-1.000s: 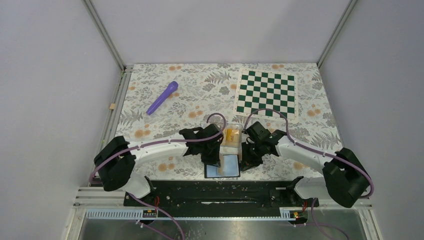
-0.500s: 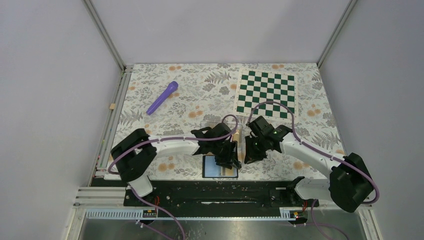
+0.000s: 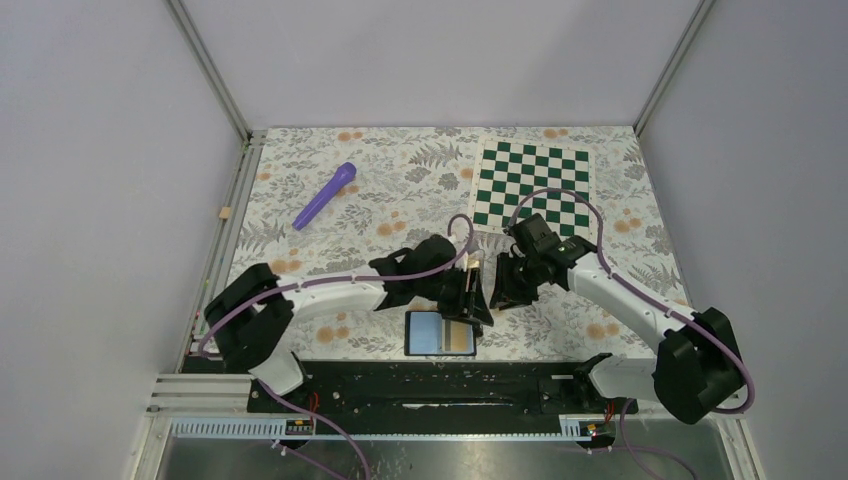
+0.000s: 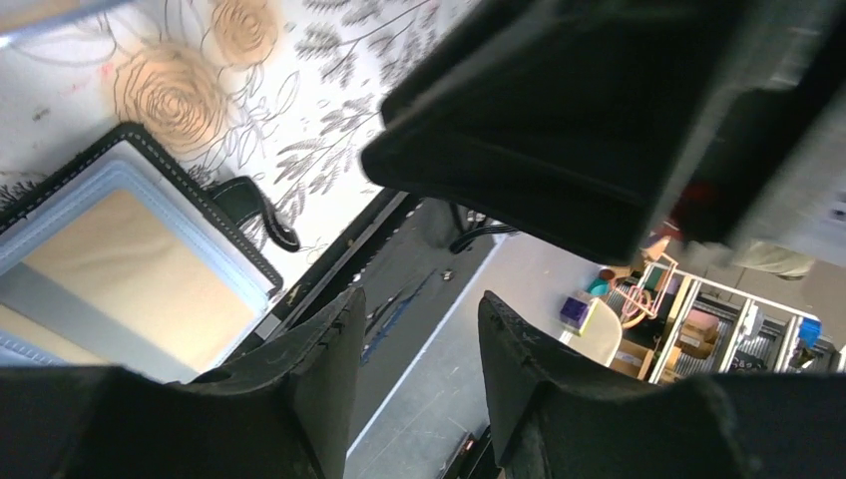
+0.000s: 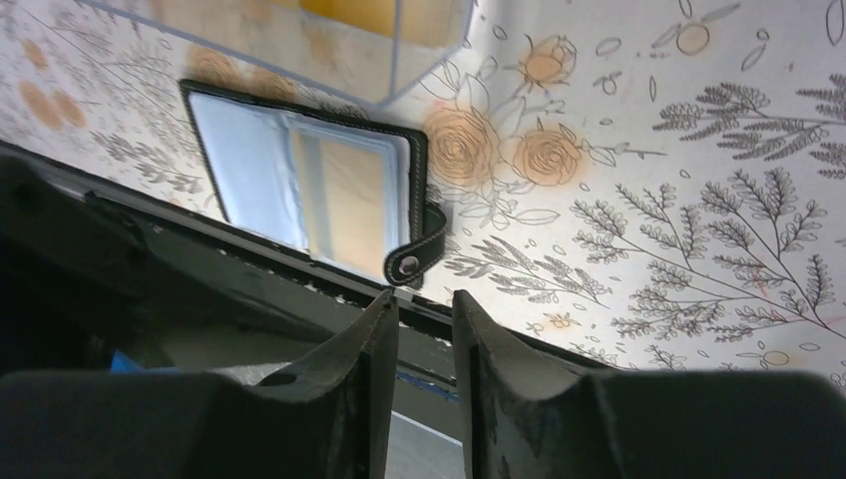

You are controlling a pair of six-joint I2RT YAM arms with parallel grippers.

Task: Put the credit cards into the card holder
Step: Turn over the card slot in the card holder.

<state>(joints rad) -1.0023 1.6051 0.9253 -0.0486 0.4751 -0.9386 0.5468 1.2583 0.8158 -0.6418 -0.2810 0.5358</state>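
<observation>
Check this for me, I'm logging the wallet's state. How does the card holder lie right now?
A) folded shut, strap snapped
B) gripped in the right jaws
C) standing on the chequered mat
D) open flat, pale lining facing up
D: the card holder lies spread open on the table with its pale lining up, and its strap hangs loose, unsnapped.

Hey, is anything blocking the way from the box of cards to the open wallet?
Nothing visible on the table: the clear box holding the credit cards sits right beside the open card holder. Only the left pincer hangs above them.
</observation>
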